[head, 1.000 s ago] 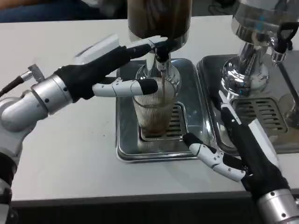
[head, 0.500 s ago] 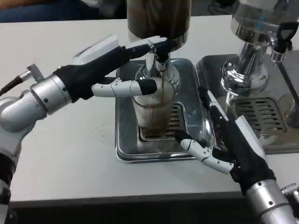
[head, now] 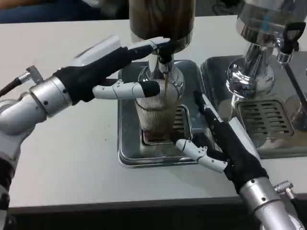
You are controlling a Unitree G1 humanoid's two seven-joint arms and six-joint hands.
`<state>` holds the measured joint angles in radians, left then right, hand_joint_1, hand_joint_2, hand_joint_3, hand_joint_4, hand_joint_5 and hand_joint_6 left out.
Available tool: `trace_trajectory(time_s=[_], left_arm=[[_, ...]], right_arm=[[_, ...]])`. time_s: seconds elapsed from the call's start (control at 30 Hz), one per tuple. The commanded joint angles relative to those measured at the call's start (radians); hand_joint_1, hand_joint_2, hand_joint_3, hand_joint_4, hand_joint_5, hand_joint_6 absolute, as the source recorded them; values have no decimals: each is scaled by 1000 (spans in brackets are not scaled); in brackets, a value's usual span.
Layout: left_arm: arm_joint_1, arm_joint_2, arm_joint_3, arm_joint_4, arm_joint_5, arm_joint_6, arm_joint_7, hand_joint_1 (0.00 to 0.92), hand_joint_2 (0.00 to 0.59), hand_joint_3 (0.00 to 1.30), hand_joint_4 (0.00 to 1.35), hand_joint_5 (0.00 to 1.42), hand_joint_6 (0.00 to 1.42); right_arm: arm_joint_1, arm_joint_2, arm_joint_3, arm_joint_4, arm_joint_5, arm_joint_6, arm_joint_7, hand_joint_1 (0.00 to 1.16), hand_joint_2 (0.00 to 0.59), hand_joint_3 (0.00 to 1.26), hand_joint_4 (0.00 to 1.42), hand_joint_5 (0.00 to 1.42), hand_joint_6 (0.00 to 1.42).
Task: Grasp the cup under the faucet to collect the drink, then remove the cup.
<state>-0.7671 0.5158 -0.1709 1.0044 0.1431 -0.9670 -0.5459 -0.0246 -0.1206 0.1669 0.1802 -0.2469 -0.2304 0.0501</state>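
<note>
On the left, the left hand [head: 112, 69] is reaching across the white bench [head: 62, 143] from its silver forearm, and its upper fingers [head: 144, 47] are lying on the black faucet [head: 164, 60] lever while a lower finger is held out over the rim of the cup [head: 154, 112]; it is not wrapping around the cup, and I cannot tell if it is really gripping the lever or only touching it. The cup, a clear ribbed one, is standing upright on the grate of the steel drip tray [head: 127, 143], directly under the faucet of the dark dispenser [head: 160, 19]. A thin brown stream is running from the faucet into the cup, and brown drink is sitting in the bottom part of it. To the right, the right hand [head: 218, 143] is lying over the front right corner of this tray, just beside the cup but apart from it, with its fingers spread and holding nothing. Further right, a 2nd dispenser [head: 259, 33] with a shiny base is standing on its own tray [head: 268, 134].
</note>
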Motion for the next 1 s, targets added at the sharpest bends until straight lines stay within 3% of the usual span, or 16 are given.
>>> trace_trajectory(time_s=[0.03, 1.0], left_arm=[[13, 22, -17, -7, 25, -12, -37, 0, 40, 169, 59, 84, 40], [37, 41, -17, -31, 15, -11, -38, 26, 57, 172, 66, 95, 40]], right_arm=[[-34, 11, -1, 39, 16, -20, -3, 535, 251, 0, 0, 0, 33], [-164, 55, 0, 233, 28, -90, -10, 530, 260, 0, 0, 0, 32]])
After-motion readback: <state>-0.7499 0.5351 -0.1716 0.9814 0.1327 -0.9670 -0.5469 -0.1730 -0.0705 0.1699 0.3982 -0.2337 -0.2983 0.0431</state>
